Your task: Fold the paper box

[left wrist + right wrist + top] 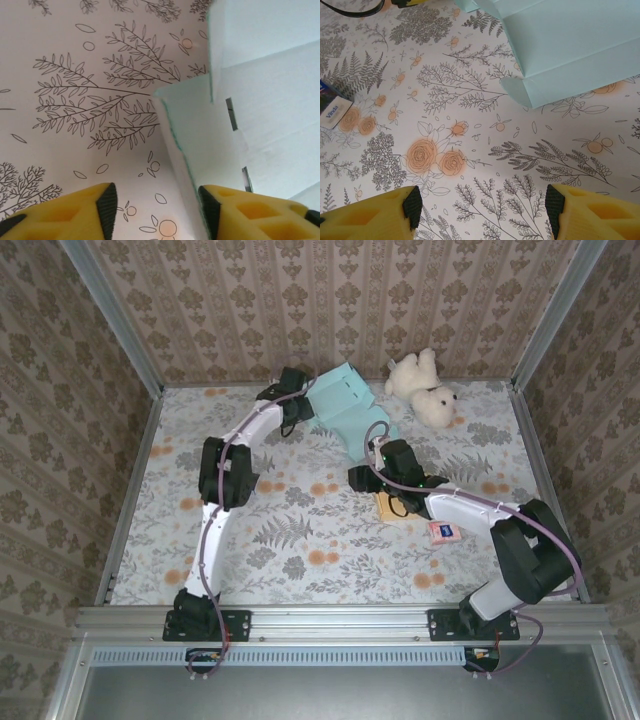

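Little folded yet: box [350, 405] mostly flat. Left gripper [156, 207] spread at box's raised flap [192, 125]; right gripper [482, 207] spread, empty, near box.

The pale blue paper box [348, 400] lay flattened near the far edge of the flower-print table [300, 540], with a white teddy bear [424, 387] just beside it on the right. The left gripper [298, 398] sat at the box's left edge, its arm stretched far across the table, while the right gripper [377, 452] hung at the box's near end. A small pink-and-white packet [442, 532] lay near the right arm's forearm, well apart from the box.
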Robot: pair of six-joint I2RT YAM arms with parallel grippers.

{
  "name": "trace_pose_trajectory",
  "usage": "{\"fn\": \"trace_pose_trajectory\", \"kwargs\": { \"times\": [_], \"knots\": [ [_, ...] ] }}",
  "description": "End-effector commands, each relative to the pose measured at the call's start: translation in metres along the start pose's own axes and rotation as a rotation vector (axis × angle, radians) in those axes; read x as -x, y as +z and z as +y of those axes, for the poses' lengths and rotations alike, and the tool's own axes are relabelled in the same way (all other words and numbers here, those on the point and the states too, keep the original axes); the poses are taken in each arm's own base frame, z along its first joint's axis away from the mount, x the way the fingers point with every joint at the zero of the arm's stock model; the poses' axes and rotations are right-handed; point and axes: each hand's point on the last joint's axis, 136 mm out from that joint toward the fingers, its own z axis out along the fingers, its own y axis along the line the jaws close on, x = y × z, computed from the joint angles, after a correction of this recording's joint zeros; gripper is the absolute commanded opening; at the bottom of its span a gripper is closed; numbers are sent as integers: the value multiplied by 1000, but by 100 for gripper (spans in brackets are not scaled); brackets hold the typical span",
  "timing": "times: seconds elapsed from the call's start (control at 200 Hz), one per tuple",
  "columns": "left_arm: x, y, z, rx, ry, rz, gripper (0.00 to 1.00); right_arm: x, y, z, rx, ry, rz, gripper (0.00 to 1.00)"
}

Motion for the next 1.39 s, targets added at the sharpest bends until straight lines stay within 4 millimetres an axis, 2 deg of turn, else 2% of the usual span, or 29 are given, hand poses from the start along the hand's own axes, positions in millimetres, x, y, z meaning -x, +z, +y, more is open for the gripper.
{"fn": "trace_pose_trajectory", "kwargs": {
  "times": [0.0,0.155,0.24,0.355,0.425,0.58,0.635,0.645,0.71,0.815,0.93,1.005,1.02,1.06,1.245,1.33,1.39],
  "knots": [
    [14,-15,-4,-1,7,-34,44,0,3,9,25,-23,14,69],
    [25,-29,-3,3,3,-81,19,-3,2,14,34,-39,22,69],
    [34,-41,-6,-8,6,-112,0,-4,-1,18,42,-55,26,68],
    [49,-68,-15,-46,7,-163,0,-6,-6,24,45,-75,32,68],
    [60,-93,-16,-61,8,-222,0,-4,-12,28,45,-80,23,67],
    [84,-170,-12,-81,23,-395,0,0,-30,34,40,-92,0,67],
    [82,-192,-6,-80,34,-414,0,-3,-34,35,38,-90,3,67],
    [82,-198,-5,-83,34,-419,0,4,-42,38,48,-91,-23,67],
    [79,-228,0,-98,41,-446,0,6,-51,42,58,-81,-38,67],
    [62,-269,14,-104,62,-471,0,4,-64,48,69,-71,-45,67],
    [33,-309,31,-130,77,-481,0,5,-81,56,78,-64,-65,67],
    [10,-330,46,-158,79,-478,0,6,-93,60,89,-48,-80,67],
    [0,-335,39,-188,95,-469,0,6,-96,61,94,-45,-84,67],
    [-16,-345,42,-225,99,-463,0,7,-103,62,98,-33,-93,67],
    [-84,-371,51,-410,98,-404,0,5,-128,67,135,5,-122,67],
    [-117,-368,54,-470,105,-341,0,-1,-135,68,148,16,-123,67],
    [-139,-357,58,-491,105,-290,0,-6,-138,66,148,24,-122,67]
  ]
}}
